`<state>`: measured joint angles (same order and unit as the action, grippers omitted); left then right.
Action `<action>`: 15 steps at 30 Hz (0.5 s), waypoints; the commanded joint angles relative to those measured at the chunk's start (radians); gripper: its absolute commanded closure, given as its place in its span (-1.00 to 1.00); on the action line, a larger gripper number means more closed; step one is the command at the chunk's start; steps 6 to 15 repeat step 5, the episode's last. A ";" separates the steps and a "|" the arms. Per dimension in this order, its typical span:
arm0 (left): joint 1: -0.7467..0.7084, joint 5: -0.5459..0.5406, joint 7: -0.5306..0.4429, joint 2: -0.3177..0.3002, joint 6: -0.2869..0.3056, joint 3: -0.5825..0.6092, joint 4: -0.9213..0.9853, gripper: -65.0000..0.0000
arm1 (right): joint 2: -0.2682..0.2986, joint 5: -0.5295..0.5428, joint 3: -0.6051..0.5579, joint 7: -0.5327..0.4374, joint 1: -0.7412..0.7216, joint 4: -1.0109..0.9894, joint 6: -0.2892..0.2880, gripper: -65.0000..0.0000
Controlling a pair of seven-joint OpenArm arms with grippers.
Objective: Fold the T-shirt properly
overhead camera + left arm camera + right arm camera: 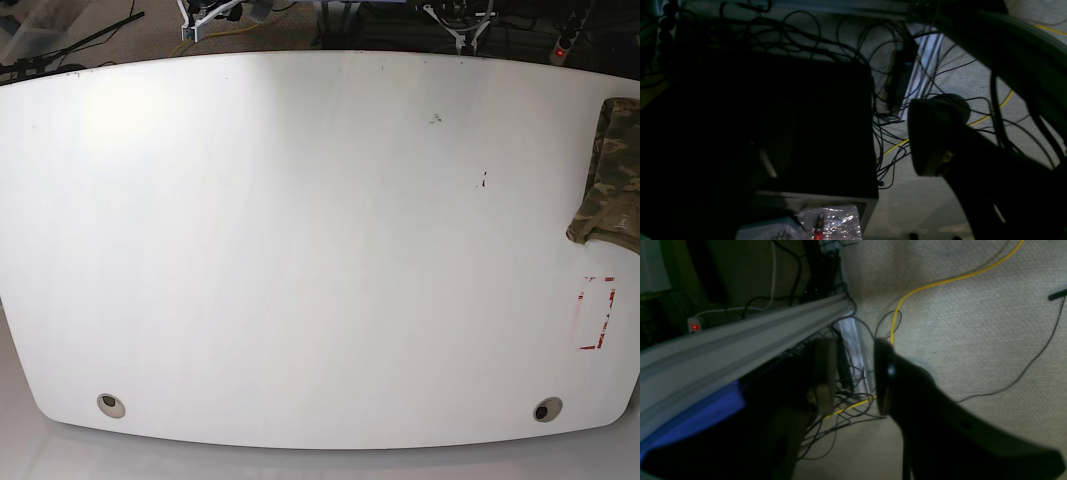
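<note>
The T-shirt [612, 172] lay at the desk [300, 250] edge, while both empty grippers, left [826, 143] and right [853, 376], hung with jaws apart over the floor.

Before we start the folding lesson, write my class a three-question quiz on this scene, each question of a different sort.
1. True or false: the T-shirt lies spread flat in the middle of the white table.
2. In the base view, the T-shirt is at which table edge? A) left B) right C) near
3. Fill in: in its wrist view, the right gripper hangs over the ___, with nothing between its fingers.

Key
1. False: only a bunched part shows at the edge.
2. B
3. Floor, where a yellow cable runs.
</note>
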<state>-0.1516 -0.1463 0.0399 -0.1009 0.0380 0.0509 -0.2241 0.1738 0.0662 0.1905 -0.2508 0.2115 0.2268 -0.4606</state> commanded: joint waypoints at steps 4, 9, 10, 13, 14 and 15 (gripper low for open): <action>-0.009 0.003 0.002 -0.001 0.000 0.000 -0.005 -0.47 | 0.007 0.002 0.002 -0.006 0.007 -0.004 -0.007 0.45; -0.010 0.003 0.001 -0.001 0.000 0.000 -0.005 -0.47 | 0.007 0.002 0.002 -0.006 0.007 -0.004 -0.007 0.45; -0.010 0.003 0.001 -0.001 0.000 0.000 -0.005 -0.47 | 0.007 0.002 0.002 -0.006 0.007 -0.004 -0.007 0.45; -0.010 0.003 0.001 -0.001 0.000 0.000 -0.005 -0.47 | 0.007 0.002 0.002 -0.006 0.007 -0.004 -0.007 0.45; -0.010 0.003 0.001 -0.001 0.000 0.000 -0.005 -0.47 | 0.007 0.002 0.002 -0.006 0.007 -0.004 -0.007 0.45; -0.010 0.003 0.001 -0.001 0.000 0.000 -0.005 -0.47 | 0.007 0.002 0.002 -0.006 0.007 -0.004 -0.007 0.45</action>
